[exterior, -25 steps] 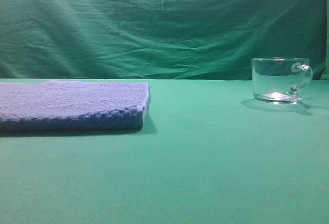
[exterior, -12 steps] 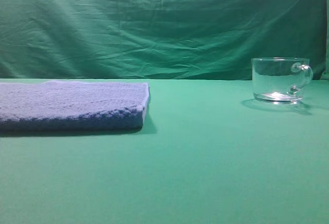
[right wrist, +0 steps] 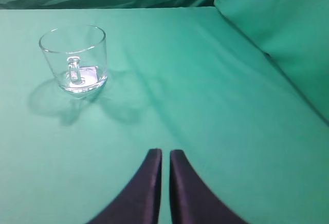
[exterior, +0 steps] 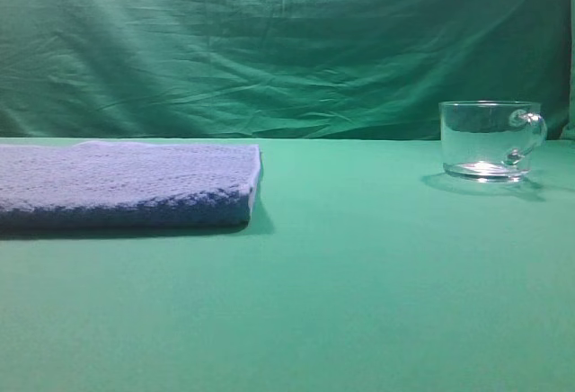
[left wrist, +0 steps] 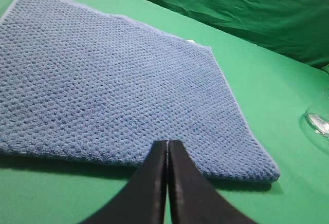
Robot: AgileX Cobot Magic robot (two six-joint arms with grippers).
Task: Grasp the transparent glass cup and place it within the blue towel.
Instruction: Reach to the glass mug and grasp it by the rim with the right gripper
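Note:
The transparent glass cup (exterior: 490, 139) stands upright on the green cloth at the right, handle to the right. It also shows in the right wrist view (right wrist: 73, 58), far ahead and left of my right gripper (right wrist: 165, 153), which is shut and empty. The blue towel (exterior: 126, 183) lies flat at the left. In the left wrist view the towel (left wrist: 113, 80) fills the frame, and my left gripper (left wrist: 167, 143) is shut and empty above its near edge. The cup's base edge (left wrist: 318, 124) peeks in at the right. Neither gripper shows in the exterior view.
A green cloth covers the table (exterior: 359, 284) and hangs as a wrinkled backdrop (exterior: 269, 41). A raised green fold (right wrist: 288, 34) runs along the right of the right wrist view.

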